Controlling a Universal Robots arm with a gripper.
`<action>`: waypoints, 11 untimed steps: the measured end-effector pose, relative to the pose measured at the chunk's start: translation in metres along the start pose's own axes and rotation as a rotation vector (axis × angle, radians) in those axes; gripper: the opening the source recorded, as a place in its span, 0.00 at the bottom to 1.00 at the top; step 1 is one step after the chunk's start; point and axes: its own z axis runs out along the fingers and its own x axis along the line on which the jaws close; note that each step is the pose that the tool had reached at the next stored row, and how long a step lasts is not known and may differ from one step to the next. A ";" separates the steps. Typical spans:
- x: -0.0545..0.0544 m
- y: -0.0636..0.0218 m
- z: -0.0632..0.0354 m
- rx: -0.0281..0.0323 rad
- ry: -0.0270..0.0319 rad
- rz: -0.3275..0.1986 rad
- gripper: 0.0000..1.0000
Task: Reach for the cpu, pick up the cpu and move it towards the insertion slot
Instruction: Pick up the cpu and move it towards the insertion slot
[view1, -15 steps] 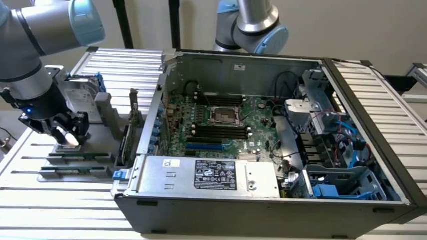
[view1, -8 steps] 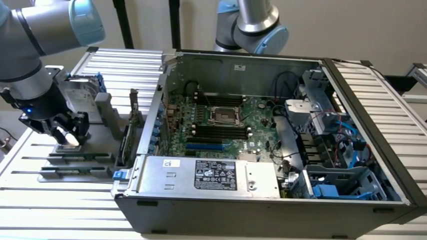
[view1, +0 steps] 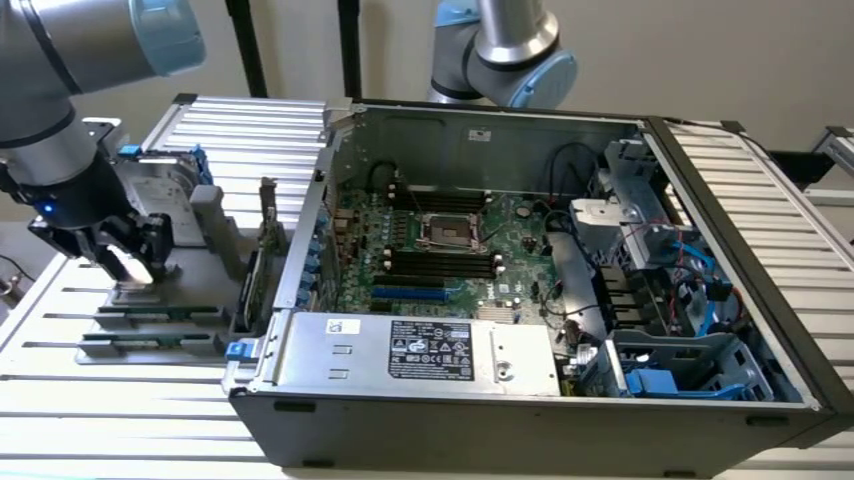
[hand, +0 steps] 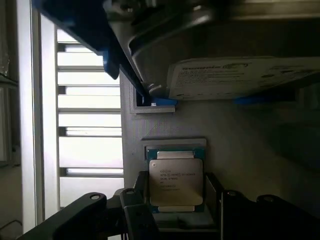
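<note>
Gripper (view1: 130, 272) hangs at the exterior view's left, at the end of the grey arm (view1: 60, 90). Its dark fingers (hand: 135, 212) are closed against two opposite edges of the cpu (hand: 176, 182), pinching it between them.

Under everything lies a white slatted table (view1: 120, 410). At its middle stands an open computer case (view1: 534, 425), lying on its side. Inside, the green board (view1: 523, 235) covers the floor, and a silver power supply (view1: 420, 350) with a black label sits along the near wall. Blue cables and brackets crowd the case at the exterior view's right.

A grey fixture (view1: 154, 322) rests on the table beside the case, at the exterior view's left, under the gripper. A hard drive (hand: 240, 75) in a blue bracket (hand: 87, 30) sits on the fixture behind the cpu's place.

The slot (view1: 445, 229), a silver frame with a dark centre, lies on the board between the black memory slots, well apart from the gripper.

The cpu, silver top up with print on it, is over its recess (hand: 175, 145) in the fixture; whether it is lifted clear I cannot tell.
</note>
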 end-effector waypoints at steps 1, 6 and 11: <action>0.000 0.0002 -0.0045 0.0000 0.0002 0.000 0.55; -0.002 0.0010 -0.0273 0.0000 0.0010 0.000 0.55; -0.007 0.0019 -0.0498 0.0000 0.0021 0.000 0.55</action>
